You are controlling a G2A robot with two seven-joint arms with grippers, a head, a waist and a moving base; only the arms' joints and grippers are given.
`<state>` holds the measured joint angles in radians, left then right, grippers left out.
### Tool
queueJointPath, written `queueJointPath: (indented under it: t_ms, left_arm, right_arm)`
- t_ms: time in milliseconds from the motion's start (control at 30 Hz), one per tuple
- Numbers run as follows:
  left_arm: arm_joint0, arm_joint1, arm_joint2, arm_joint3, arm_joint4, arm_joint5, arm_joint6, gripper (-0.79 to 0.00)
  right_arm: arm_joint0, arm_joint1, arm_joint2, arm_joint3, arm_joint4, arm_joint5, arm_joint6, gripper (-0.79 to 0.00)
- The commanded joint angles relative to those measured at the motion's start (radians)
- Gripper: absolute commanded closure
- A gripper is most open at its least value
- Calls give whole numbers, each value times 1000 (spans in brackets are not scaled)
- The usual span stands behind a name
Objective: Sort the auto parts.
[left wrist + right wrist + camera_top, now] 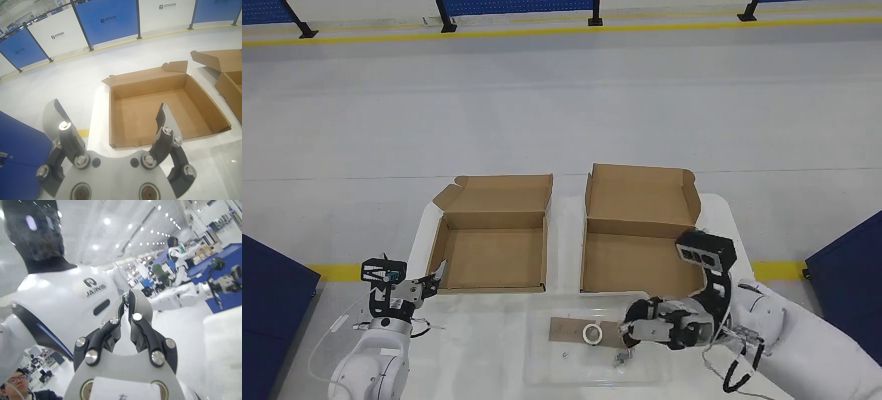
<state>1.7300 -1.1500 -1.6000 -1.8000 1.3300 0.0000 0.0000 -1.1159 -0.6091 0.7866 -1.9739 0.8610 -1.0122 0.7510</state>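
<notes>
The right gripper (126, 301) is pressed together on a small metal part (126, 297), pinched only at the very tips. It hangs over the clear tray (547, 368) at the table's near edge, where a white ring (592, 334) and a few loose bits (619, 357) lie. The step in hand looks like carrying that part to a box, probably the right box (637, 265) just beyond the tray. The hold is slight (a tip pinch on a tiny thing), so the carry wants to be slow and level, with the release low inside the walls so nothing bounces out. The left gripper (109, 106) is spread wide, holding nothing, near the front corner of the left box (160, 106). Both boxes stand open, lids back, on a white table (482, 320). Around it lie a pale floor (542, 100) with a yellow line (542, 32), and blue panels (105, 20) beyond
</notes>
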Motion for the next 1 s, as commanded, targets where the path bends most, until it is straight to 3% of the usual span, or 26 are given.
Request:
queueJointPath:
  t_ms: [0,333,633,967]
  left_arm:
    - [0,0,0,0,0,0,0,-785]
    - [0,0,0,0,0,0,0,-785]
    - [0,0,0,0,0,0,0,-785]
    - [0,0,0,0,0,0,0,-785]
  right_arm:
    - [-5,-9,-9,-24,119,0,44,0]
    - [-2,-62,6,-78,409,92,149,0]
    - [-6,-73,32,-63,405,119,176,0]
    - [-40,-105,35,-71,424,251,173,0]
